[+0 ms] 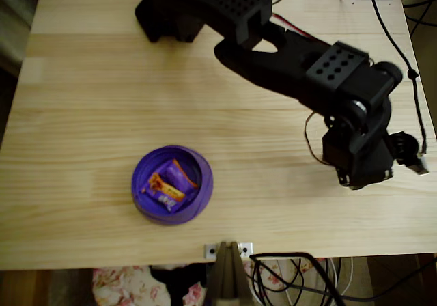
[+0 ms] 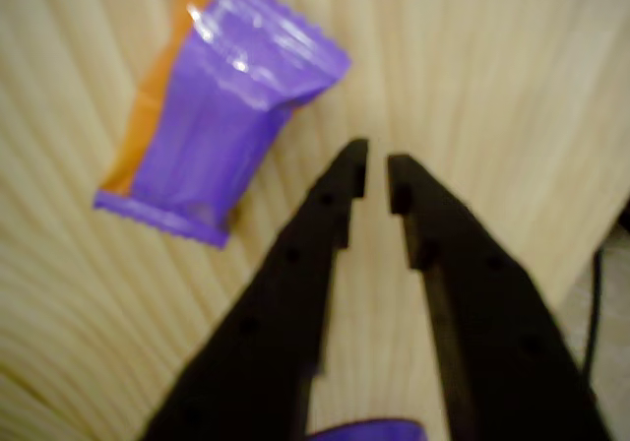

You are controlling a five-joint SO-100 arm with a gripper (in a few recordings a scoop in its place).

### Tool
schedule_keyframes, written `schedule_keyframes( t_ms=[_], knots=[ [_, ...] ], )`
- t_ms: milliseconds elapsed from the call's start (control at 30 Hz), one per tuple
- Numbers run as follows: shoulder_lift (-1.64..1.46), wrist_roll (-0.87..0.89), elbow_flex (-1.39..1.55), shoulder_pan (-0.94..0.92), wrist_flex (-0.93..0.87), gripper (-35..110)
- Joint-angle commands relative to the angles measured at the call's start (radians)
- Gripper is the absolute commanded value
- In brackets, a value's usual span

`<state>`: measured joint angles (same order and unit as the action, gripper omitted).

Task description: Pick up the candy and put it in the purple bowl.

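A candy (image 2: 212, 106) in a shiny purple wrapper with an orange edge lies flat on the wood in the wrist view, up and to the left of my gripper (image 2: 377, 170). The black fingertips stand almost together with a thin slit between them, and they hold nothing and do not touch the candy. In the overhead view the purple bowl (image 1: 140, 197) sits near the table's front edge, left of centre. Two purple-and-orange wrapped candies (image 1: 168, 183) lie inside it. The black arm (image 1: 341, 80) reaches to the table's right side, far from the bowl, and its wrist hides the fingers there.
The arm's base (image 1: 177, 9) stands at the back of the wooden table (image 1: 82, 115). Cables (image 1: 403, 53) run along the right edge, and a clamp (image 1: 229, 251) is fixed to the front edge. A purple sliver (image 2: 364, 429) shows at the wrist view's bottom edge.
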<state>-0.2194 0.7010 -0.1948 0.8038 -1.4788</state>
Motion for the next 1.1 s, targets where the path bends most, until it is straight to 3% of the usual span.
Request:
schedule_keyframes(
  t_ms=[0, 267, 600, 867, 1067],
  knots=[
    [-0.04, 0.018, -0.066, 0.009, -0.002, 0],
    [-0.04, 0.021, -0.066, 0.025, -0.109, 0],
    [-0.117, 0.107, -0.066, 0.173, -0.232, 0],
    [-0.15, 0.152, -0.066, 0.265, -0.172, 0],
    [-0.247, 0.074, -0.066, 0.178, -0.19, 0]
  ],
)
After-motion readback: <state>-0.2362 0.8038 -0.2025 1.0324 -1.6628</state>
